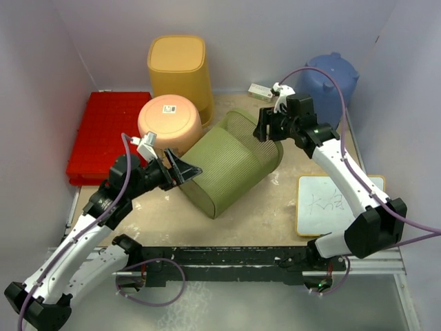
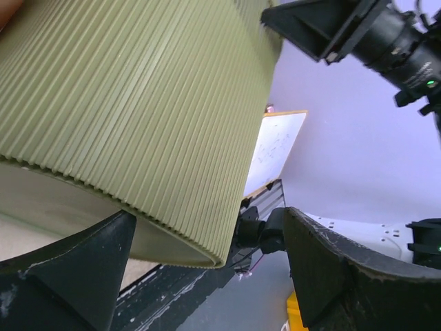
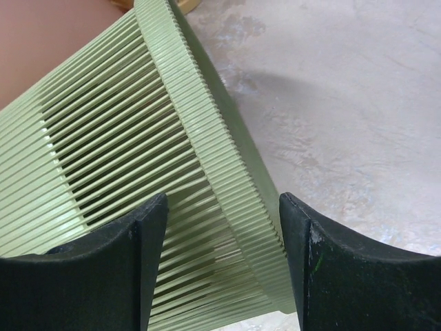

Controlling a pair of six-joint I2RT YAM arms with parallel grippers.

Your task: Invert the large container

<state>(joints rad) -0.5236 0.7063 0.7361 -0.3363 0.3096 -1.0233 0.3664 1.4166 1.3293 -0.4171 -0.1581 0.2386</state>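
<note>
Top view: large container (image 1: 231, 162), green ribbed plastic, lying tipped on its side in the middle of the table (image 1: 275, 207); probably light and slightly springy.
Left wrist: left gripper (image 2: 207, 221), jaws wide apart at the closed base edge.
Right wrist: right gripper (image 3: 224, 200), jaws apart astride the rim (image 3: 207, 124), likely the stiffest hold; the slats may flex.

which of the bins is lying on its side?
The olive-green ribbed plastic basket mid-table: tipped over, rim toward the right gripper; yellow plastic bin, pink round tub and blue container all stand on a flat end.
</note>
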